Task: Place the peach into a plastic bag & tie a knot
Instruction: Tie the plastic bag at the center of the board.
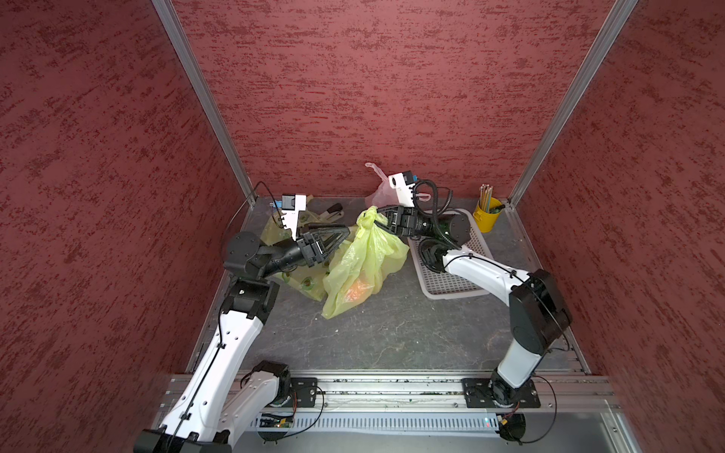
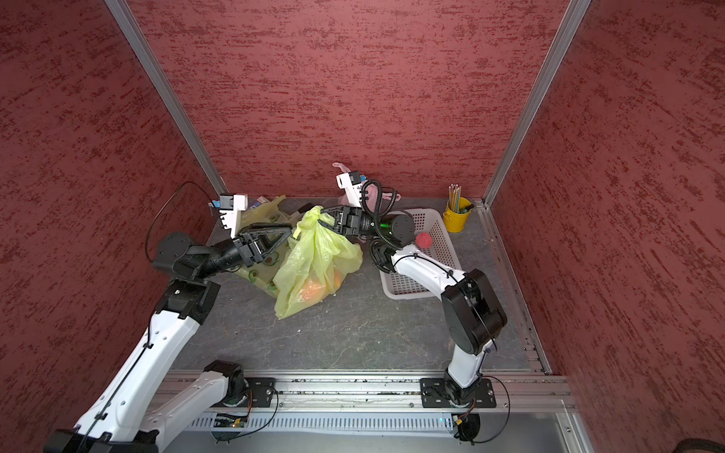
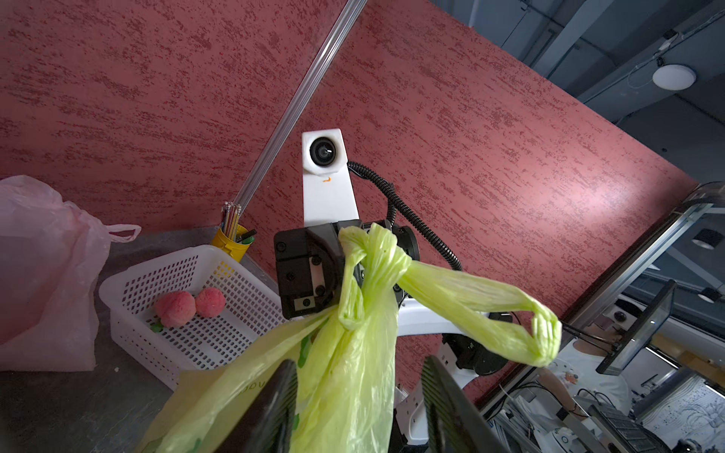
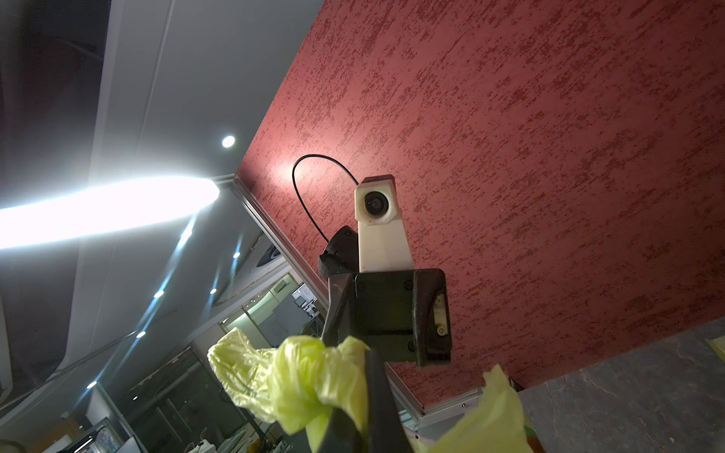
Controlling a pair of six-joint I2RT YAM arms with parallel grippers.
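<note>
A yellow-green plastic bag [image 1: 365, 266] [image 2: 314, 255] stands mid-table, and the peach [image 1: 357, 292] [image 2: 314, 292] shows as an orange shape through its lower part. The bag's top is twisted into a knot [image 1: 367, 219] [image 3: 368, 255] [image 4: 306, 380]. My right gripper [image 1: 377, 217] [image 2: 323, 217] [image 4: 361, 423] is shut on the bag just beside that knot. My left gripper [image 1: 345, 233] [image 2: 290, 234] [image 3: 359, 392] is open, its fingers still short of the bag's neck below the knot. One handle loop [image 3: 490, 313] hangs free.
A white basket [image 1: 451, 282] [image 2: 404, 282] [image 3: 196, 345] lies right of the bag, with two pink-red fruits [image 3: 176, 310] in it. A yellow cup of pencils [image 1: 486, 215] stands back right. A pink bag [image 1: 382, 192] sits at the back wall. An avocado-print bag [image 1: 298, 274] lies under my left arm.
</note>
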